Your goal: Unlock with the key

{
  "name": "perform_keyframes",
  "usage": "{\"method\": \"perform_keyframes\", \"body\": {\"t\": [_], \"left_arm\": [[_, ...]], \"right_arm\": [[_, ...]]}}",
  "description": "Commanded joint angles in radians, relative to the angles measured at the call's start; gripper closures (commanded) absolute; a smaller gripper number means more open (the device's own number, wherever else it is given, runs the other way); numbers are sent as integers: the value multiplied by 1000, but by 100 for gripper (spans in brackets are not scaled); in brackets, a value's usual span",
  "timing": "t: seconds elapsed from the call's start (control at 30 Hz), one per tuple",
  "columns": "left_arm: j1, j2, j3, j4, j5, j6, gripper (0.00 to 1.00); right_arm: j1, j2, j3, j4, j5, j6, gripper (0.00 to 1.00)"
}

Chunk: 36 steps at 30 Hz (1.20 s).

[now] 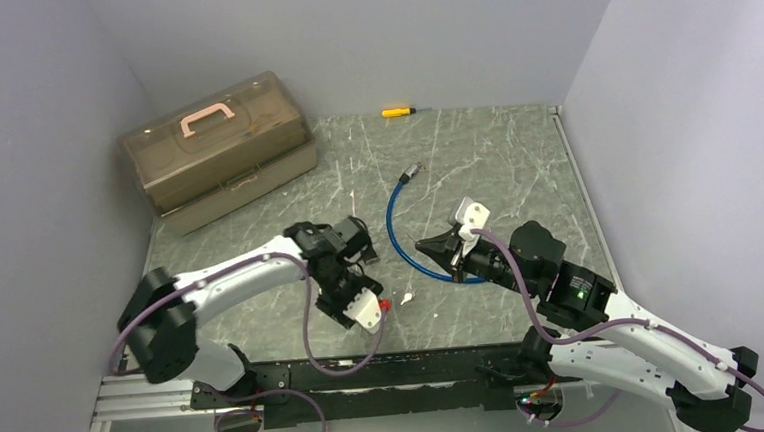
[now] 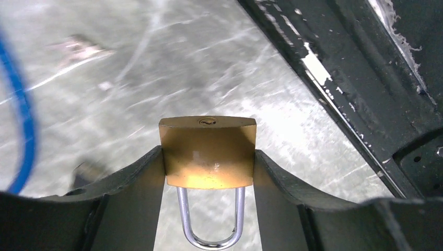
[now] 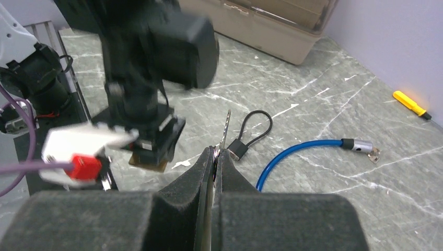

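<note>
I count one brass padlock [image 2: 207, 151], clamped between my left gripper's [image 2: 207, 159] fingers, keyhole [image 2: 207, 121] facing outward and shackle [image 2: 210, 230] toward the camera. My right gripper [image 3: 214, 157] pinches one silver key [image 3: 226, 128], blade pointing outward.

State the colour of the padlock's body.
The padlock body is brass-gold, clearest in the left wrist view.

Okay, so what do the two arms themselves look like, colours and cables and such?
Both have white shells with black joints: left arm, right arm. A purple cable loops along each. The left gripper and right gripper have thick black fingers. A green light glows on the right arm.
</note>
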<state>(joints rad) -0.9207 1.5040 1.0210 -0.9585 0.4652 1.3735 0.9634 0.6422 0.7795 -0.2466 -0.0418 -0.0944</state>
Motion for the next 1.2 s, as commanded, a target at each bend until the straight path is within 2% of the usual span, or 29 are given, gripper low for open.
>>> {"method": "perform_keyframes", "body": {"t": [0.0, 0.2, 0.37, 0.53, 0.77, 1.17], "left_arm": [[38, -190, 142, -151, 78, -84, 100], [60, -348, 232, -242, 193, -139, 100], [62, -451, 261, -205, 235, -143, 100], [62, -452, 332, -236, 260, -160, 100], [61, -481, 343, -192, 272, -168, 100], [53, -506, 377, -160, 244, -116, 100]], "right_arm": [[-6, -15, 52, -14, 14, -24, 100], [-8, -29, 75, -53, 8, -49, 100], [-8, -87, 51, -51, -56, -133, 100], [-8, -59, 94, -127, -146, -208, 100], [-8, 29, 165, -209, -228, -280, 100], [-7, 7, 163, -200, -200, -315, 100]]}}
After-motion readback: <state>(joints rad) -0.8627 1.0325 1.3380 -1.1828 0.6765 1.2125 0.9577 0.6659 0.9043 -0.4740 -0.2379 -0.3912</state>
